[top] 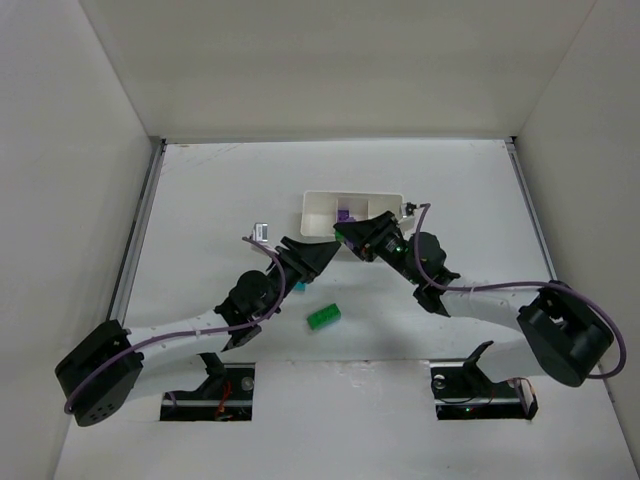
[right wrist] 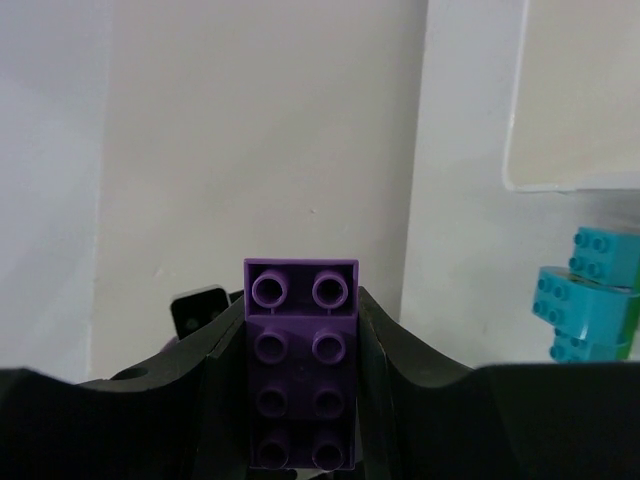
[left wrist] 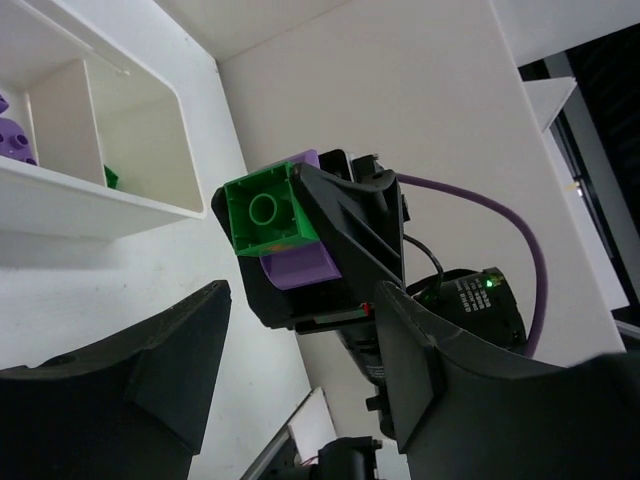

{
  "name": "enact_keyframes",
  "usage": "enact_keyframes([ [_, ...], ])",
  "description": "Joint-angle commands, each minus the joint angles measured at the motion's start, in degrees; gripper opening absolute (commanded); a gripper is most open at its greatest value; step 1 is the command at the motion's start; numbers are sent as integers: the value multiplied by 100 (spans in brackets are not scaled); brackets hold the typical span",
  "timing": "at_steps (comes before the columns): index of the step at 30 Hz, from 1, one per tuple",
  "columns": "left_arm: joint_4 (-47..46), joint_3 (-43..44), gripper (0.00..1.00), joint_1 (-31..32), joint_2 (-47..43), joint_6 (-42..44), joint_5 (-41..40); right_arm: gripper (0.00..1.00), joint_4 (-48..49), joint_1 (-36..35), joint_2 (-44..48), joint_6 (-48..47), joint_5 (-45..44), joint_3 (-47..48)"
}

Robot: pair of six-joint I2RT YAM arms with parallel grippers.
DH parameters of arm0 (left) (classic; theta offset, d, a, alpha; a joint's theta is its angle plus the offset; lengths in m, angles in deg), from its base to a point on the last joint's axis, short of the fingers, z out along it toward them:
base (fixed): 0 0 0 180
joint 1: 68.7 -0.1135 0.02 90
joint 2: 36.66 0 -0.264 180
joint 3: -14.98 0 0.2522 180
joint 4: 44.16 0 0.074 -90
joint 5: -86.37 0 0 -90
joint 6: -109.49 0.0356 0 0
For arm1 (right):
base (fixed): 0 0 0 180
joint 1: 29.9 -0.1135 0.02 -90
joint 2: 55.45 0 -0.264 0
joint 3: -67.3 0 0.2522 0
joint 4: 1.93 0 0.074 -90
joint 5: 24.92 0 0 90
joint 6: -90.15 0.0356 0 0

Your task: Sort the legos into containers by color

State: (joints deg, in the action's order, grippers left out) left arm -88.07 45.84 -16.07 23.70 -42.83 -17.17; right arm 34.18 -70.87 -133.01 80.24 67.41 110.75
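My right gripper (top: 356, 236) is shut on a purple 2x4 lego (right wrist: 302, 370), held in the air just in front of the white tray (top: 316, 204). In the left wrist view a green lego (left wrist: 265, 210) is stuck to this purple lego (left wrist: 300, 266). My left gripper (top: 318, 250) is open and empty, its black fingers (left wrist: 150, 370) apart, facing the right gripper from close by. A purple lego (top: 345, 214) lies in the tray's middle compartment. A green lego (top: 323, 317) lies loose on the table. Cyan legos (right wrist: 590, 295) lie on the table, partly under the left arm (top: 298, 289).
The tray's compartments also show in the left wrist view (left wrist: 150, 120), with a purple lego (left wrist: 14, 136) and a bit of green (left wrist: 110, 178) inside. White walls enclose the table on three sides. The two arm bases (top: 95, 375) sit at the near edge.
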Motion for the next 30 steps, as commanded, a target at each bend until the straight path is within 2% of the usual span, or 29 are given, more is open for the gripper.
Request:
enact_keyframes([
  [1,-701,-76,57,-55,-15,-157,-78,38,963,-91,-75,393,-101,265],
  [12,-1167,-14,52,-125,336,-535,-175,35,1640,-179,-374,709,-40,151],
  [21,-1940,-137,49,-134,679,-605,-228,35,1772,-187,-488,771,22,46],
  [30,-2125,-93,47,-204,846,-614,-246,35,1957,-275,-664,780,22,-34],
])
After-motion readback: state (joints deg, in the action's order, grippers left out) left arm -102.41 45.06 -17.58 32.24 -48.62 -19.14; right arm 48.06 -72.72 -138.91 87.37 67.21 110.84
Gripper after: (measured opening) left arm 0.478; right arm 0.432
